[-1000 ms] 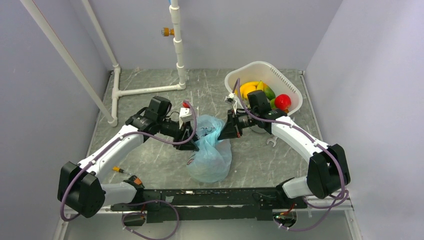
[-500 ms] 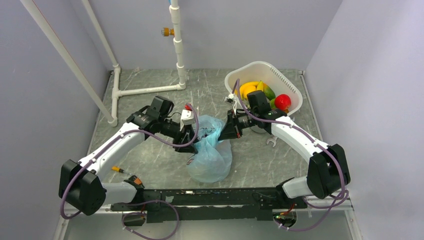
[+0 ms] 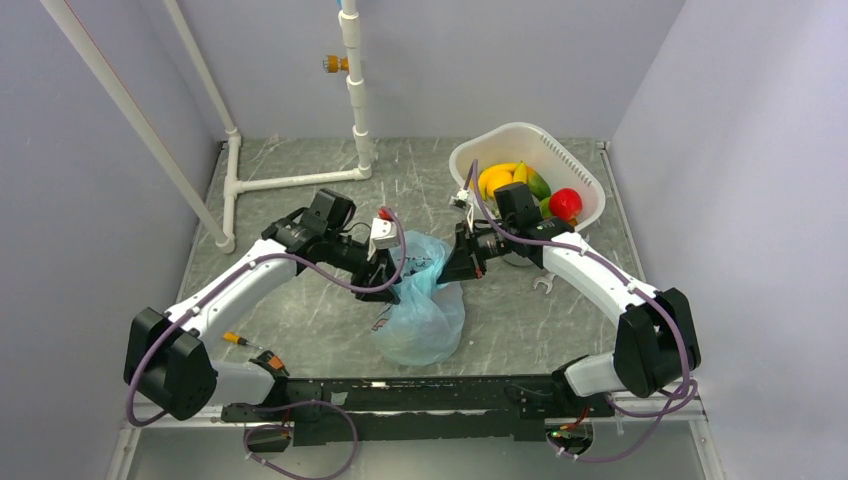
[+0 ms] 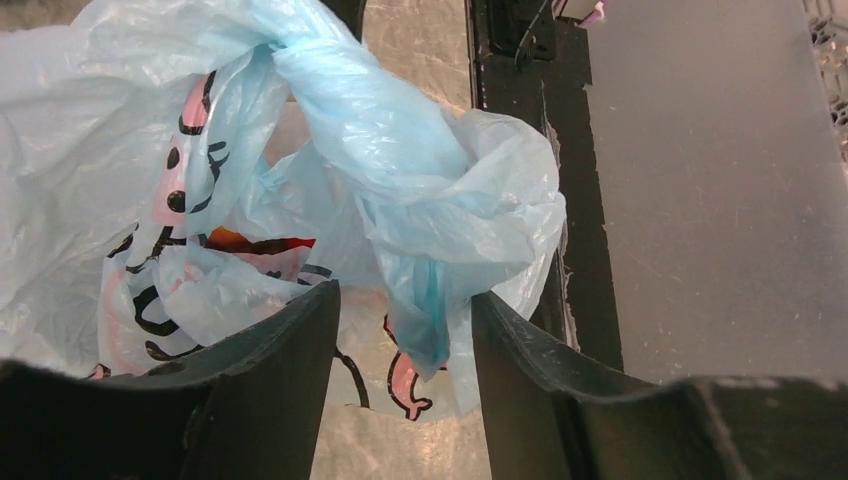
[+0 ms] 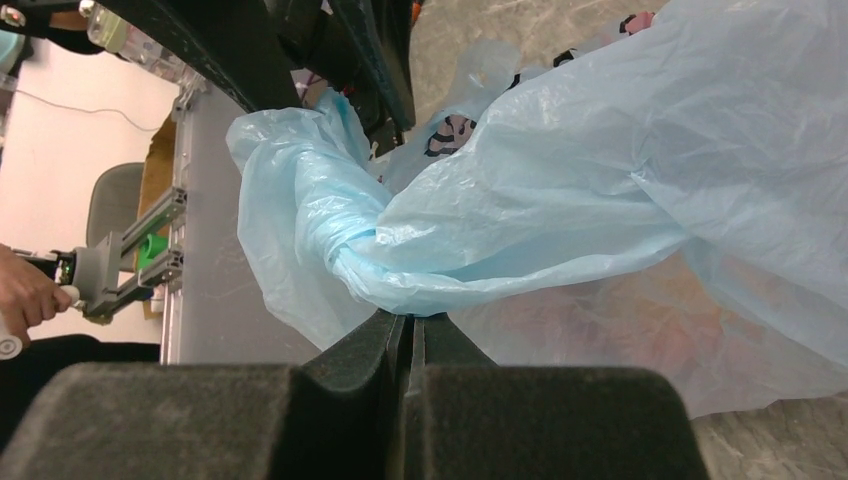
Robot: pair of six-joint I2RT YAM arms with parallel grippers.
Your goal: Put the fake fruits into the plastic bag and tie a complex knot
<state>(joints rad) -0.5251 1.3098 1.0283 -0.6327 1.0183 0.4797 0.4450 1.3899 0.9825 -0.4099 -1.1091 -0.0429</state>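
The light-blue plastic bag (image 3: 422, 312) lies between my arms with its top film pulled up into a loose twist (image 4: 400, 170). My right gripper (image 3: 449, 270) is shut on a stretched strand of bag film (image 5: 470, 265), pinched at the fingertips. My left gripper (image 3: 391, 281) is open, and the pointed tail of the twist (image 4: 432, 325) hangs between its fingers without being pinched. Yellow-orange (image 3: 497, 180), green (image 3: 539, 185) and red (image 3: 565, 203) fake fruits sit in the white basket (image 3: 520, 130). A peach tint shows through the bag film (image 5: 640, 330).
The basket stands at the back right, just behind my right arm. A white pipe frame (image 3: 290, 181) stands at the back left. A small wrench (image 3: 543, 285) lies right of the bag. An orange-handled tool (image 3: 240, 341) lies near the left base.
My left gripper has shifted only slightly at the bag's twisted top, and the tail sits between its fingers. The right gripper has held its grip and barely moved.
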